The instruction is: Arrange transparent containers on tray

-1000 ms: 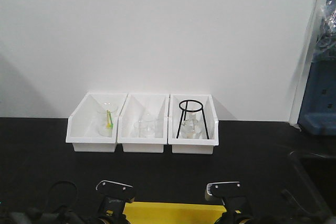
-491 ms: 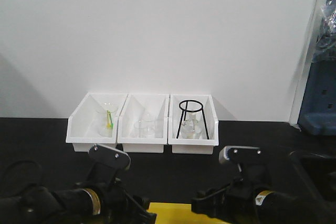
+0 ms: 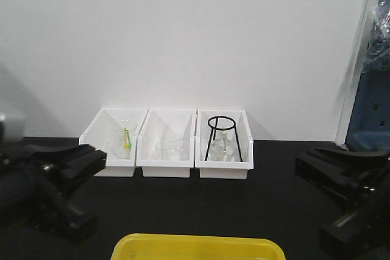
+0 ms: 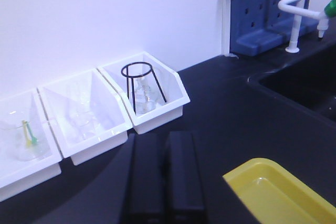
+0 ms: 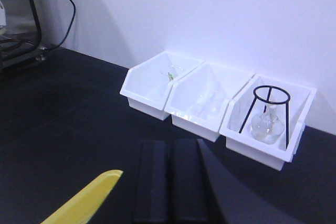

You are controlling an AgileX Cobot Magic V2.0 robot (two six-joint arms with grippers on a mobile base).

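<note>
Black bench (image 3: 274, 211) carries the yellow tray (image 3: 198, 248) at its near edge; left hand (image 4: 164, 174) and right hand (image 5: 170, 179) both clenched, empty.

We record a plain white wall (image 3: 195, 35) at the far side, evenly lit | a matte black worktop (image 3: 201, 202) runs left to right below it | at far right we note a blue pegboard panel (image 4: 273, 3) and a white tap (image 4: 299, 6) over a recessed black sink (image 4: 304, 85)
</note>
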